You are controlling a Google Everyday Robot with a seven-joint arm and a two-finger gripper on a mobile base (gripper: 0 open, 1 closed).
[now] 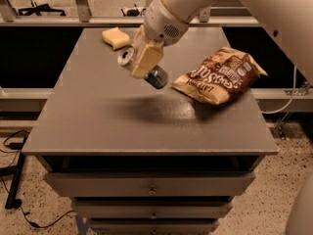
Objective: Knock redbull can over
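Note:
The redbull can [157, 77], silver with a blue lower part and a pull-tab top, is held tilted in the air above the middle of the grey table [98, 126]. Its top points left and toward me and its base points down to the right. My gripper [144, 58] is shut on the can's middle, its tan fingers [145, 60] covering most of the can's body. The white arm comes in from the upper right. A dark shadow lies on the tabletop below the can.
A brown chip bag [222, 75] lies on the table's right side, close to the can's base. A yellow sponge [116, 37] lies at the back left of the table. Drawers run below the table's front edge [149, 152].

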